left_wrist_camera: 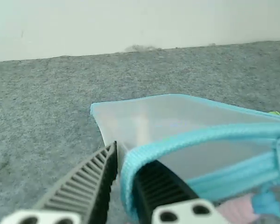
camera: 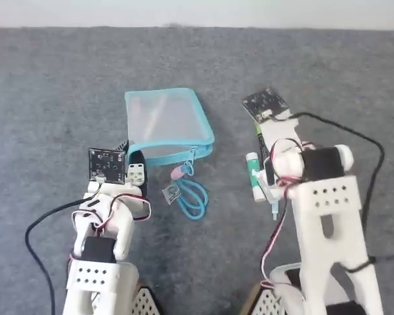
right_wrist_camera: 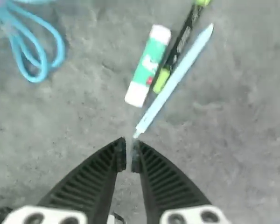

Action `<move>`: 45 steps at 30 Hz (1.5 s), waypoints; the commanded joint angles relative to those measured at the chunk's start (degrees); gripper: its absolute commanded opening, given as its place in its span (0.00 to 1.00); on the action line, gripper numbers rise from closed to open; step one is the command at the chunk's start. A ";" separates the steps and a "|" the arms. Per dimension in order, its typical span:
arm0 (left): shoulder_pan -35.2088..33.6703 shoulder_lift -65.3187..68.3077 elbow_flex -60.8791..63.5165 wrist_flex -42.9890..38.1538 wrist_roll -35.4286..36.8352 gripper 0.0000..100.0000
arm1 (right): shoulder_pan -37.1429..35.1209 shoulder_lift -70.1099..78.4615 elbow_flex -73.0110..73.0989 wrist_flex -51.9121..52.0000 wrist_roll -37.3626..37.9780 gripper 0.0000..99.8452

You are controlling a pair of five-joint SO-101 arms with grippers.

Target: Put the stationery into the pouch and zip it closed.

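Pouch (left_wrist_camera: 177,121) first: its blue zip edge runs between the fingers of the left gripper (left_wrist_camera: 126,154), which are closed down on that fabric rim with almost no gap. Seen from the high camera, this grip is at the near left corner of the translucent, blue-trimmed pouch (camera: 164,121), whose near edge is held up off the grey carpet (camera: 52,98). At its near right corner hang a pink tag (camera: 177,172) and a looped blue cord (camera: 194,197).

The right gripper (right_wrist_camera: 129,144) has its fingers drawn almost together, with only a thin slit between them. The tip of a light blue pen (right_wrist_camera: 175,79) sits right at that slit; I cannot tell whether it is pinched. Just beside the pen lie a black marker with a green cap (right_wrist_camera: 177,51) and a green-and-white glue stick (right_wrist_camera: 147,72), all three roughly parallel on the carpet, to the right of the pouch and apart from it.
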State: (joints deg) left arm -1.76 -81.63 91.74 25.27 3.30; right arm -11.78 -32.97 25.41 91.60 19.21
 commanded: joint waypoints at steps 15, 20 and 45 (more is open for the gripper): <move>0.70 0.44 -1.19 0.18 0.53 0.01 | 5.93 23.25 15.12 -30.55 -8.97 0.12; 0.70 0.44 -1.27 0.18 0.53 0.01 | 6.02 26.51 15.30 -31.60 -8.97 0.12; 0.70 0.44 -1.10 0.09 -2.11 0.01 | 13.58 6.20 10.37 -16.04 -3.08 0.01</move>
State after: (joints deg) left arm -1.76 -81.63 91.74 25.27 1.63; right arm 0.79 -14.42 40.79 69.80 14.37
